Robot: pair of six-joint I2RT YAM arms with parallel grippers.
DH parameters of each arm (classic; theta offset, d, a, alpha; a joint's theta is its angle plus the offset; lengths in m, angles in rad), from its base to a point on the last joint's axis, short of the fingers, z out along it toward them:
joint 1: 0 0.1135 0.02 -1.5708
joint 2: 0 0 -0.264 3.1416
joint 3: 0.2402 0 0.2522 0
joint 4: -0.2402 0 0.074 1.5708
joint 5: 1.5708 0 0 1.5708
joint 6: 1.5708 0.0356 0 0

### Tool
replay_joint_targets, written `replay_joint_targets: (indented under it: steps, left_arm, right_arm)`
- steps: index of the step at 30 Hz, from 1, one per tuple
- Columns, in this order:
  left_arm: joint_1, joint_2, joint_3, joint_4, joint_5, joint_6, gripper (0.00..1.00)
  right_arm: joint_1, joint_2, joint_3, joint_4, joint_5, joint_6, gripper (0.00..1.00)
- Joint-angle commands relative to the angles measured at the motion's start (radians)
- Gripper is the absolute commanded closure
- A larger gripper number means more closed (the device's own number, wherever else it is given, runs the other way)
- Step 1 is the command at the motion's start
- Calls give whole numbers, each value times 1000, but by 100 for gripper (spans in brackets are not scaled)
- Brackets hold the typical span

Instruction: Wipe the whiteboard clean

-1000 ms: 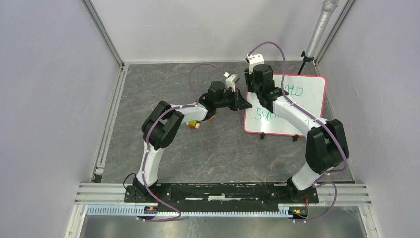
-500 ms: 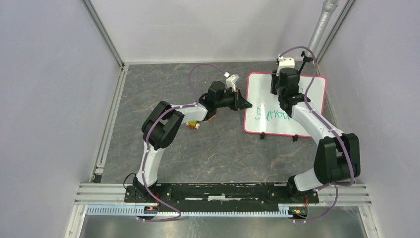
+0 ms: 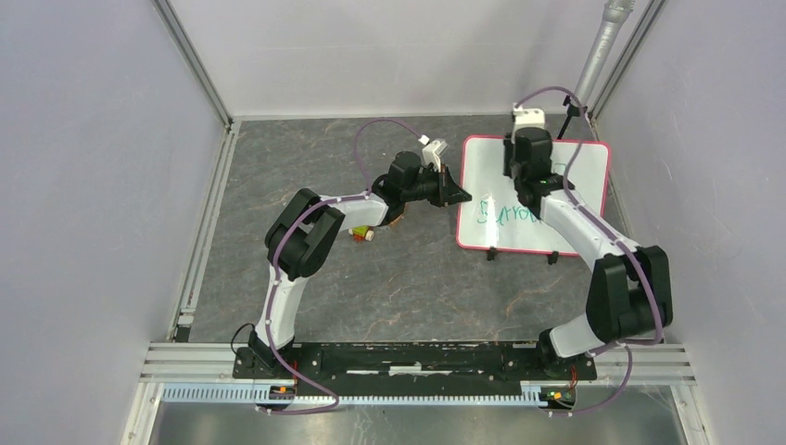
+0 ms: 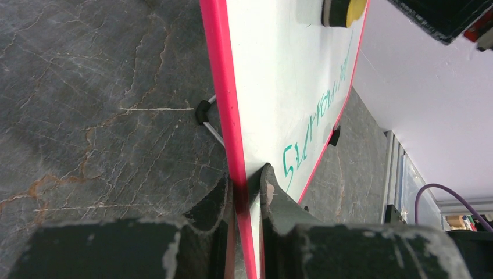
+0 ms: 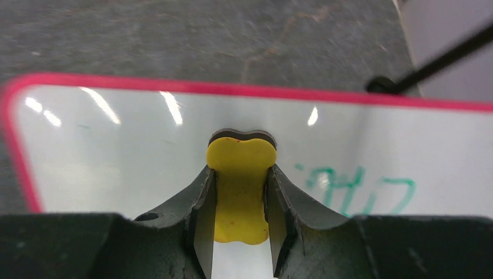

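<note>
At the far right of the dark stone-patterned table (image 3: pixel 306 148), the top view shows the whiteboard (image 3: pixel 491 176), with the left gripper (image 3: pixel 461 197) at its left edge and the right gripper (image 3: pixel 528 185) over its upper middle. In the left wrist view, the fingers (image 4: pixel 273 197) are clenched on the board's pink frame. In the right wrist view, the jaws grasp a yellow eraser (image 5: pixel 240 197) set against the white face, near green writing (image 5: pixel 354 192).

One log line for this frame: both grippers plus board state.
left gripper: shut on whiteboard edge | right gripper: shut on eraser | eraser: on whiteboard face | green writing: present
</note>
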Motion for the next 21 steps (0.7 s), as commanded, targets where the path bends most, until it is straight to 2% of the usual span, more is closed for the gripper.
replay_joint_targets:
  steps: [1,7,11,13,17,21]
  left_arm:
    - [8,38,-31,-129,-225,166,98]
    - [8,38,-30,-134,-229,166,98]
    - [7,38,-28,-136,-228,166,98]
    - [8,39,-28,-135,-228,166,98]
    - [7,37,-32,-132,-229,167,98]
    - [7,35,-35,-129,-232,169,98]
  right_arm:
    - [122,110,154,-40,-21,-19,66]
    - [216,249,342,-153,-40,2,66]
    - [213,246,330,-166,12,-1,66]
    - [185,222,292,-164,24,0,65]
    - [64,155,193,-145,-45,28,66]
    - [8,112,163,-174,-9,-2,65]
